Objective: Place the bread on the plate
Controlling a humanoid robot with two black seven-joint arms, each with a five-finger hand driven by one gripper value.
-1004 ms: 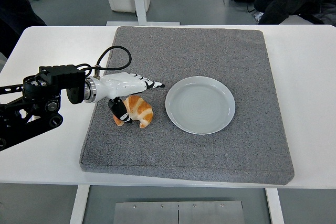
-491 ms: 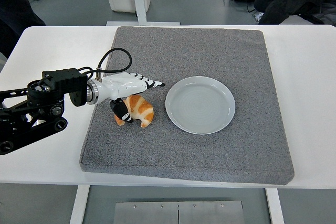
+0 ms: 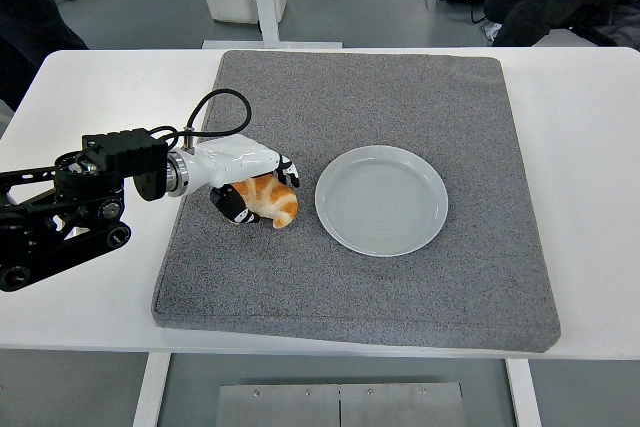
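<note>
While the black left arm (image 3: 70, 209) reaches in from the left edge across the white table (image 3: 90, 97), its white left hand (image 3: 252, 179) sits over the croissant (image 3: 266, 201) on the grey foam mat (image 3: 400, 277), with the fingers (image 3: 284, 169) curled down over the top of the pastry and the thumb tucked under its near-left side, so the hand reads as closed around the bread. That croissant lies on the mat's left part, its long axis running roughly from upper left to lower right, its right end sticking out of the grasp and pointing toward the pale blue-grey plate (image 3: 381, 199). Just beside the croissant to the right, with a narrow strip of mat between them, the plate stands empty; it lies almost straight to the right of the hand, at about the same depth on the table. My judgement is that the coming move turns on this: a short lift and a carry rightward over the plate's near-left rim, which only the left hand can do, since no right arm shows. No brand, label or legible writing appears on the croissant, plate, mat or arm.
</note>
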